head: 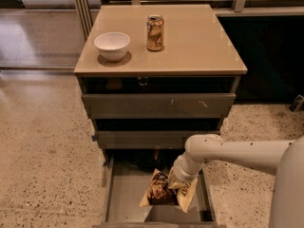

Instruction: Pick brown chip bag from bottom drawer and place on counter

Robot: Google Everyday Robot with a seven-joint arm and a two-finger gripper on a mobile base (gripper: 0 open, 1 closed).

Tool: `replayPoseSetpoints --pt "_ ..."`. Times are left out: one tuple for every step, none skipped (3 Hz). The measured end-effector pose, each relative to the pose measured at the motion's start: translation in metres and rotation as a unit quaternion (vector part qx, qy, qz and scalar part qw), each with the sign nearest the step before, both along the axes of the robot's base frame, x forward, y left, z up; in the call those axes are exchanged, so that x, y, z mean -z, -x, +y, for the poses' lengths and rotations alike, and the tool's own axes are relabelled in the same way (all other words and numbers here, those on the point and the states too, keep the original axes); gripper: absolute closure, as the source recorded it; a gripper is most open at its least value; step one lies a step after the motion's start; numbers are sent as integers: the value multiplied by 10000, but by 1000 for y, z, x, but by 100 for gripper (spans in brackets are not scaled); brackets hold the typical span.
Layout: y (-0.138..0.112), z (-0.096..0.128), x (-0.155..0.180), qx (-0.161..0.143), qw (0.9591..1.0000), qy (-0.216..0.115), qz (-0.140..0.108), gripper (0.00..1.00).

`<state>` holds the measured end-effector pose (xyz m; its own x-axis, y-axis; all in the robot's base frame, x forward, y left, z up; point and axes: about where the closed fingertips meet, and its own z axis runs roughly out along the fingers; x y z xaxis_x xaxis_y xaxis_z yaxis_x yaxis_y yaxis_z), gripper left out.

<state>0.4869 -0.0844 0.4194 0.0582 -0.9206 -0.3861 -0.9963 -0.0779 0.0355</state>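
The brown chip bag (163, 192) has a dark centre and cream-tan ends, and it hangs tilted over the open bottom drawer (124, 194). My gripper (176, 178) reaches down from the right into the drawer and is shut on the bag's upper right edge. My white arm (232, 151) comes in from the right. The bag's lower end is at or just above the drawer floor. The beige counter (199, 42) is the cabinet top above.
A white bowl (112, 45) and a gold drink can (155, 32) stand on the counter's front left half. The top drawer (156, 106) and middle drawer (142, 139) stick out slightly above the bag. Speckled floor lies on both sides.
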Motion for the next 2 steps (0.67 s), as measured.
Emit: replayPoseSetpoints --pt "4 -6 -33 10 9996 253 -153 100" --pt "6 -9 -81 3 9973 597 -434 100"
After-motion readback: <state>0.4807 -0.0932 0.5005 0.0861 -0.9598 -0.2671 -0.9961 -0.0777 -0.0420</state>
